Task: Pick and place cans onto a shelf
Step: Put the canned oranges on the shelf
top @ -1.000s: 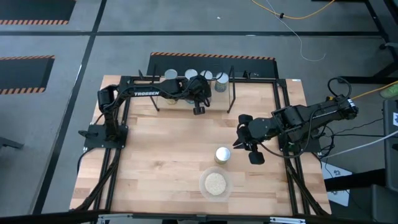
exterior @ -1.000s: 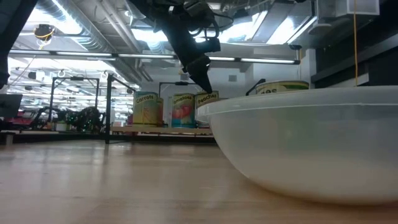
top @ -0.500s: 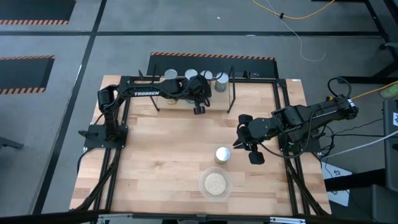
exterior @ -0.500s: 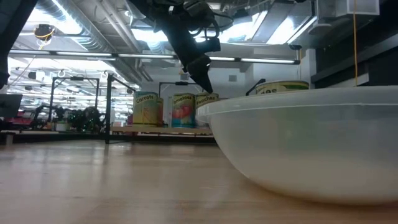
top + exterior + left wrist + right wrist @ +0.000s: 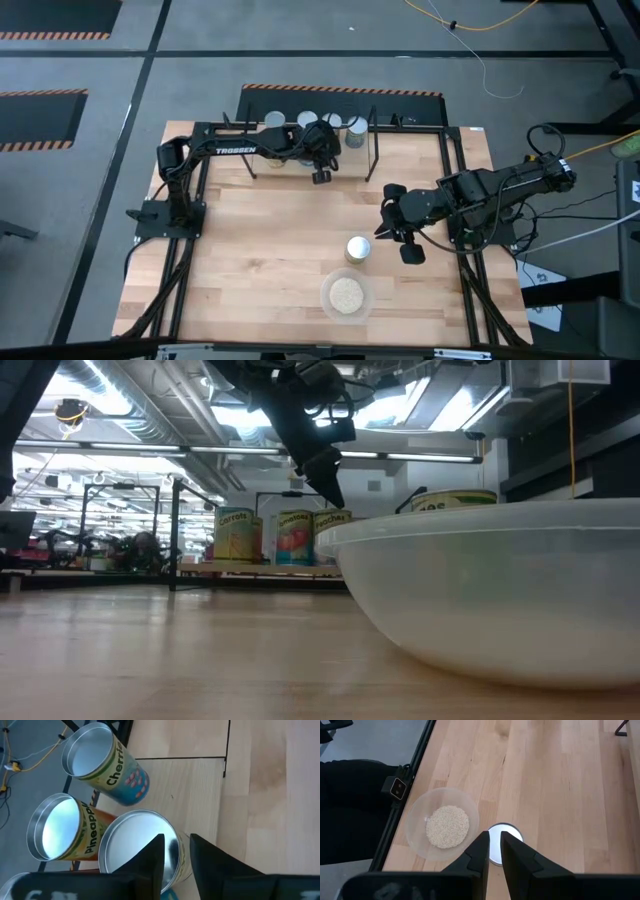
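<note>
Parting slightly since a second ago, left gripper [image 5: 174, 851] over shelf can [image 5: 140, 845]; right gripper [image 5: 493, 851] unchanged, jaws narrowly apart.

The high view looks straight down on the whole table [image 5: 270, 250]; the low one sits at tabletop level against the bowl [image 5: 490, 590], which both share.

The left gripper [image 5: 175, 855] fingers [image 5: 150, 862] part slightly, loosening around the rim of the can [image 5: 137, 847] standing on the shelf [image 5: 200, 790].
</note>
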Controlling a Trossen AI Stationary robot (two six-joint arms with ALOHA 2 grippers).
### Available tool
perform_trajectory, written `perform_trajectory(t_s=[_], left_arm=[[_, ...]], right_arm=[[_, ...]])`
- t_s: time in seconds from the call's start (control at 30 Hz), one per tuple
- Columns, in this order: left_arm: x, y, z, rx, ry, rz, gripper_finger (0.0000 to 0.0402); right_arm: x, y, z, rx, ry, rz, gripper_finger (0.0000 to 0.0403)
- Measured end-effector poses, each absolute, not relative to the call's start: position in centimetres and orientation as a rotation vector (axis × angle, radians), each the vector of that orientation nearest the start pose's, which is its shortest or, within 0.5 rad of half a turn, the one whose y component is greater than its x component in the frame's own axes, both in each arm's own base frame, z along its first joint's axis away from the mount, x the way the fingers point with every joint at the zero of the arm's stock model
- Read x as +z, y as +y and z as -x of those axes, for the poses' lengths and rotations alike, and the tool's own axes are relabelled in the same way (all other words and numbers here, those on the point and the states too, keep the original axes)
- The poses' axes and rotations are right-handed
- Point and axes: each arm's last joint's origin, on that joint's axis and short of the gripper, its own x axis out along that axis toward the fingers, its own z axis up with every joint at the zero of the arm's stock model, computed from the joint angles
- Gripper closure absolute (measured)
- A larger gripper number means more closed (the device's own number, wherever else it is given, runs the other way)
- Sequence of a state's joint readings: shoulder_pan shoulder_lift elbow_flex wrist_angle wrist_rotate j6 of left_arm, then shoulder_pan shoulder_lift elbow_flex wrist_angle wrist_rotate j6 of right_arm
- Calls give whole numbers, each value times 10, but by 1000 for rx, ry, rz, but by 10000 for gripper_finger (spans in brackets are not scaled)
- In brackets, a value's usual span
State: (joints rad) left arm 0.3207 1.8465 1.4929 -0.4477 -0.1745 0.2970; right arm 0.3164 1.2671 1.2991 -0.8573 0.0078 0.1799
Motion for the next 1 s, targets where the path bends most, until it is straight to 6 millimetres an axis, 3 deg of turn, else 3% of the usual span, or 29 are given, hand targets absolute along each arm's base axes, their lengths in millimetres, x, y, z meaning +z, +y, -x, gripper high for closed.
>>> perform_trajectory(t_s=[0.23, 0.53, 0.67, 1.0], left_arm=[[278, 115, -385, 310, 848, -225, 318], [343, 59, -371, 223, 735, -220, 316], [364, 29, -356, 176, 688, -181, 315], [381, -51, -313, 68, 754, -171, 315]], right_arm=[[352, 78, -237, 192, 848, -90, 350], [349, 78, -238, 70, 879, -350, 350], [331, 79, -240, 25, 921, -407, 350], [274, 78, -245, -20, 947, -462, 350]])
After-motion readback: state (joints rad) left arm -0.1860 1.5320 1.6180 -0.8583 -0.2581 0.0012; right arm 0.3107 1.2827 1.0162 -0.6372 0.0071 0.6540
